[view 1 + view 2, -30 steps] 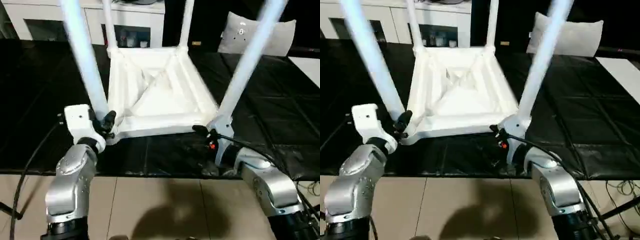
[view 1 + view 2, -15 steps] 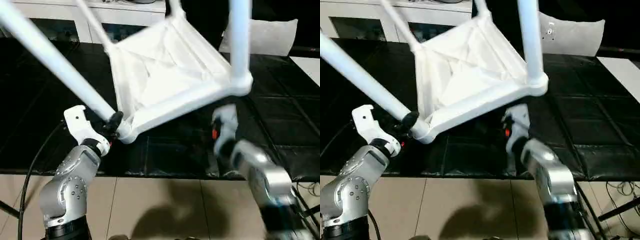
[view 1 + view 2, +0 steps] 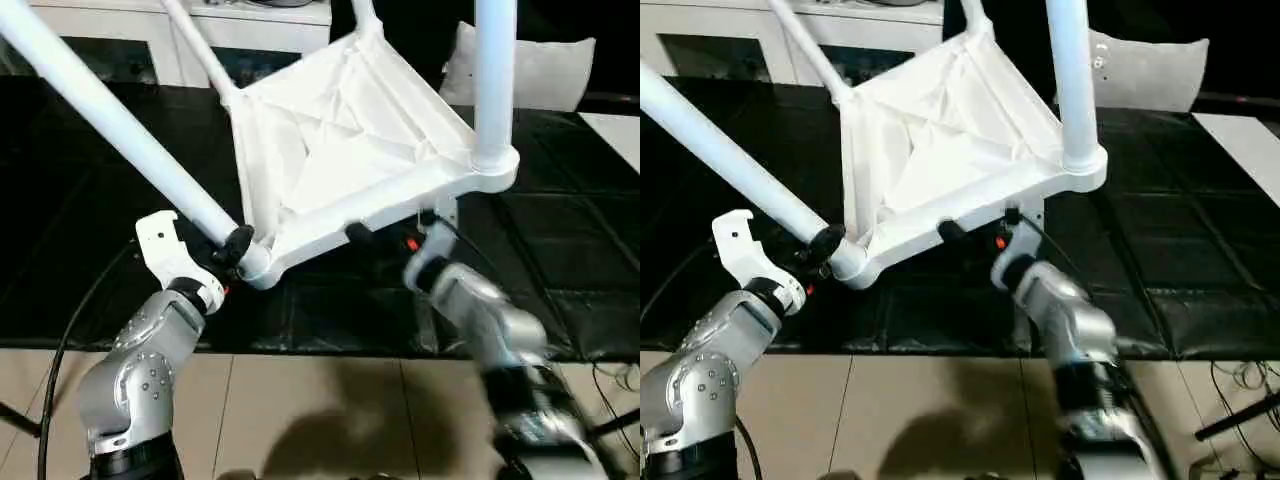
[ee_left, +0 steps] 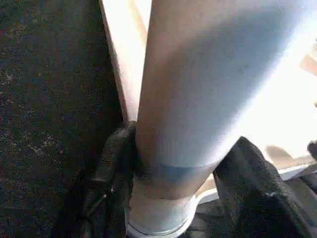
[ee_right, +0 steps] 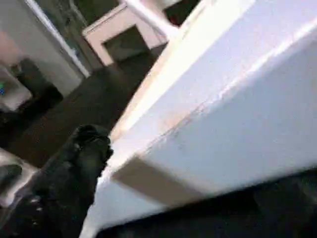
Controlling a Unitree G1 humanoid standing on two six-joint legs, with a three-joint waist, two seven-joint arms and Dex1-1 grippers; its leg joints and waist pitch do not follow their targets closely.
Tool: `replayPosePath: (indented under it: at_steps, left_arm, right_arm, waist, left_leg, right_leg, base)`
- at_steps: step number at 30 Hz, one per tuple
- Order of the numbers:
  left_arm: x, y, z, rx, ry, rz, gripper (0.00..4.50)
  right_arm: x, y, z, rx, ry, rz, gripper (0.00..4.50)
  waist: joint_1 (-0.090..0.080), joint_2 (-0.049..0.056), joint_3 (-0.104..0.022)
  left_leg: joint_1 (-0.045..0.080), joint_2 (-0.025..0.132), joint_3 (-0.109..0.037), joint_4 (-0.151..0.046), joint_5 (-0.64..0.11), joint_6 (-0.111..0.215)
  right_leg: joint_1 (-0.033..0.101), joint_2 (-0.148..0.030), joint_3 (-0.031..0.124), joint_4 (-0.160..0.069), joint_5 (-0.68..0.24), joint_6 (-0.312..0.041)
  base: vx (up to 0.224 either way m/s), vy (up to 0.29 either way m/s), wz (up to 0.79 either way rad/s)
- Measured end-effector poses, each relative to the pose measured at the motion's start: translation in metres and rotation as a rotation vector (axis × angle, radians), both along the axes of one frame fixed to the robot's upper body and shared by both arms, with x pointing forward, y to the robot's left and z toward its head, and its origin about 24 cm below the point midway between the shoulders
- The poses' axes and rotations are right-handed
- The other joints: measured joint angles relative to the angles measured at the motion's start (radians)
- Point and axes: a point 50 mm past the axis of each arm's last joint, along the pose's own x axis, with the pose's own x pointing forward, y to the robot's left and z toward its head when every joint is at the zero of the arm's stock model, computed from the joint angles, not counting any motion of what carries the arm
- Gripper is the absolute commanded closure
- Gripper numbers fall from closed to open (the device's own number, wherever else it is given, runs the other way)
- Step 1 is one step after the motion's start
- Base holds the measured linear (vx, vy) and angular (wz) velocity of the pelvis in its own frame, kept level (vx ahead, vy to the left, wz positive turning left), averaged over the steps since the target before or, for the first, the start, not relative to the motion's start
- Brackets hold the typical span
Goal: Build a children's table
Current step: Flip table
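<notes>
We have the children's table [image 3: 350, 140] upside down and tipped over the black counter [image 3: 90, 200], its near-left corner low, its right side raised, and all the legs we can see already seated in their corner sockets. Our left pincer [image 3: 228, 252] is clamped on the near-left leg [image 3: 110, 120] just above its socket, while our right pincer [image 3: 385, 225] stands wide apart under the near edge of the top, holding nothing. We judge assembly nearly finished: what remains is turning it onto its feet.
</notes>
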Motion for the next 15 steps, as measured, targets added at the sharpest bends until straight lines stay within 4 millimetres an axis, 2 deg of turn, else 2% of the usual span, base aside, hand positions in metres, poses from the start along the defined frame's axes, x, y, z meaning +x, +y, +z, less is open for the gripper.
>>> replayPosePath:
  at_steps: [7, 8, 11, 12, 14, 15]
  left_arm:
    - [0.000, -0.001, 0.001, 0.022, -0.001, -0.023, 2.49]
    - [0.000, -0.002, 0.001, 0.024, 0.000, -0.028, 2.49]
    - [0.000, -0.003, 0.001, 0.044, -0.004, -0.057, 2.49]
    - [0.000, -0.003, 0.001, 0.053, -0.006, -0.070, 2.49]
    - [-0.001, -0.003, 0.002, 0.064, -0.010, -0.083, 2.49]
    - [-0.001, -0.003, 0.002, 0.066, -0.012, -0.086, 2.49]
  right_arm:
    - [0.022, 0.012, 0.001, 0.158, 0.049, -0.112, 0.00]
    - [0.024, 0.012, 0.001, 0.178, 0.057, -0.124, 0.30]
    - [0.030, 0.012, 0.001, 0.278, 0.108, -0.161, 0.43]
    - [0.031, 0.013, 0.001, 0.297, 0.113, -0.169, 0.71]
    - [0.033, 0.013, 0.000, 0.314, 0.126, -0.178, 0.71]
    - [0.033, 0.013, -0.001, 0.319, 0.129, -0.184, 0.89]
  waist:
    - [-0.003, 0.000, 0.000]
    - [-0.003, 0.000, 0.000]
    - [-0.006, 0.000, 0.000]
    - [-0.006, 0.000, 0.000]
    - [-0.008, 0.000, 0.000]
    - [-0.008, 0.000, 0.000]
  left_leg:
    - [0.000, 0.000, 0.001, 0.000, 0.000, 0.000]
    - [0.000, 0.000, 0.001, 0.000, 0.000, 0.000]
    - [0.000, 0.001, 0.002, 0.000, 0.000, 0.000]
    - [0.000, 0.001, 0.002, 0.000, 0.000, 0.000]
    - [-0.002, 0.001, 0.003, 0.000, 0.000, 0.000]
    - [-0.002, 0.001, 0.003, 0.000, 0.000, 0.000]
  right_leg:
    - [-0.001, 0.000, 0.000, 0.001, 0.000, -0.001]
    - [-0.001, 0.000, 0.000, 0.001, 0.000, -0.001]
    - [-0.002, 0.000, 0.000, 0.002, 0.001, -0.001]
    - [-0.002, 0.000, 0.000, 0.003, 0.000, -0.002]
    - [-0.004, 0.000, 0.000, 0.004, 0.000, -0.003]
    - [-0.005, 0.000, 0.000, 0.004, 0.000, -0.003]
  base:
    - [0.000, 0.000, 0.00]
    - [0.000, 0.000, 0.00]
    - [0.000, 0.000, 0.00]
    - [0.000, 0.000, 0.00]
    - [0.000, 0.000, 0.00]
    - [0.000, 0.000, 0.00]
